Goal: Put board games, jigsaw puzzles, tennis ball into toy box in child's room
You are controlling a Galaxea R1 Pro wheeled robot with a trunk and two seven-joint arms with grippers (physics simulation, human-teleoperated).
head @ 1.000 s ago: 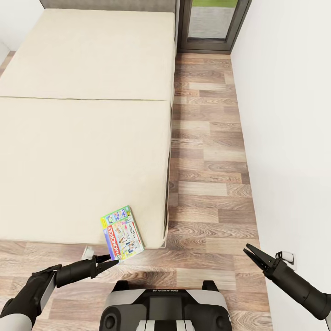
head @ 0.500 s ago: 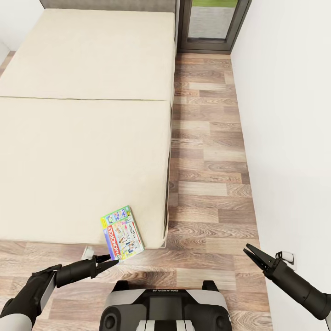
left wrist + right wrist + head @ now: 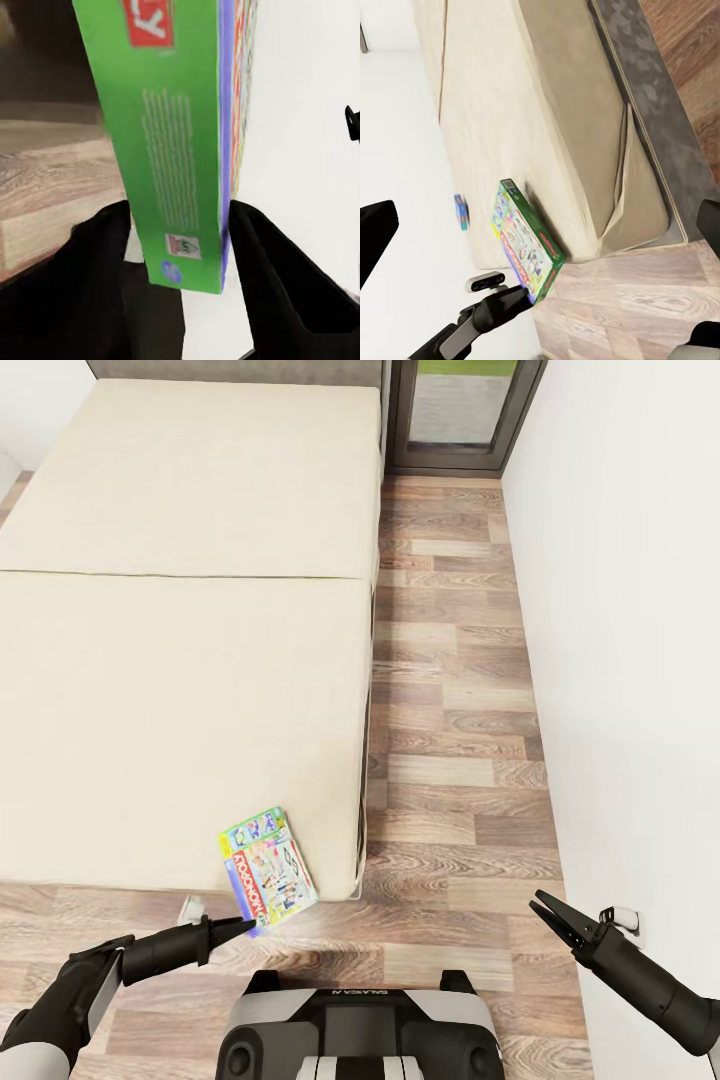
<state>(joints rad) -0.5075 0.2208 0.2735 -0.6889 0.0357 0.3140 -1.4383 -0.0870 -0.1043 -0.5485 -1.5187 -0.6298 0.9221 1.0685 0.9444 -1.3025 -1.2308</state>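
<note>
A board game [image 3: 268, 865], a flat green box lettered MONOPOLY, lies on the near right corner of the bed [image 3: 180, 660], jutting over its edge. My left gripper [image 3: 240, 928] is shut on the box's overhanging corner. In the left wrist view the green side of the board game [image 3: 184, 150] sits pinched between the two black fingers [image 3: 105, 247]. The right wrist view looks across at the board game [image 3: 526, 244] and the left gripper [image 3: 514, 296] under it. My right gripper [image 3: 538, 905] hangs open and empty over the floor near the right wall.
Wood floor [image 3: 450, 760] runs between the bed and the white wall [image 3: 620, 610] at right. A dark-framed glass door [image 3: 460, 410] stands at the far end. A wrist camera [image 3: 625, 917] sits beside the right arm. My base [image 3: 355, 1030] is just below the bed's corner.
The left gripper's fingers have shut on the board game's corner, and the box has shifted slightly toward me over the bed's edge. The right arm has not moved.
</note>
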